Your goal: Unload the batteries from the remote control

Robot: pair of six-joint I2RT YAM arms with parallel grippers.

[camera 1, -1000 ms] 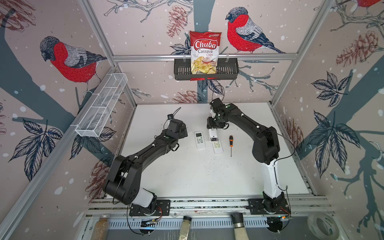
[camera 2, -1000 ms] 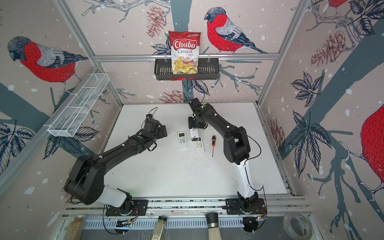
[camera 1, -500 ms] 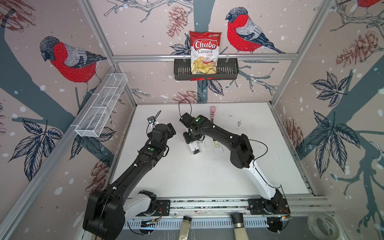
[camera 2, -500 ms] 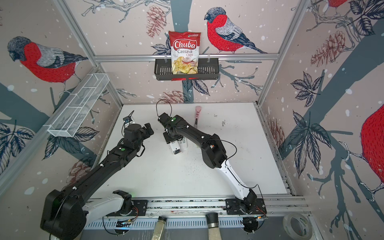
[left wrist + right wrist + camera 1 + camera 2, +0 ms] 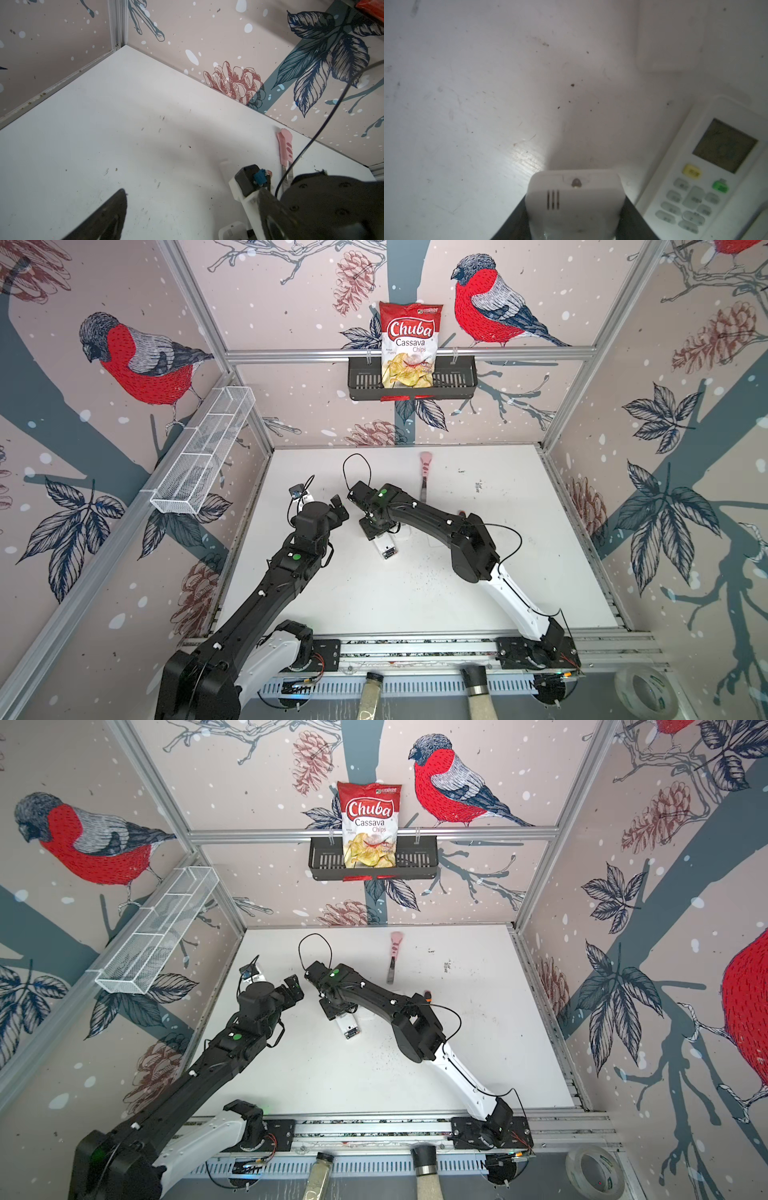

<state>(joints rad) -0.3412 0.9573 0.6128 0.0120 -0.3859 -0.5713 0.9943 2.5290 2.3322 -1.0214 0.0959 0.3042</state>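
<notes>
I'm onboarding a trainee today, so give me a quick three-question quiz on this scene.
1. True or false: the left hand is gripping something.
2. What sits in the black basket? A chips bag, B screwdriver, C tape.
3. Fill in: the right hand is shut on a white ____.
Key: 1 false; 2 A; 3 remote.

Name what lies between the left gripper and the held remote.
Nothing: both top views show only bare table between the left gripper and the remote.
</notes>
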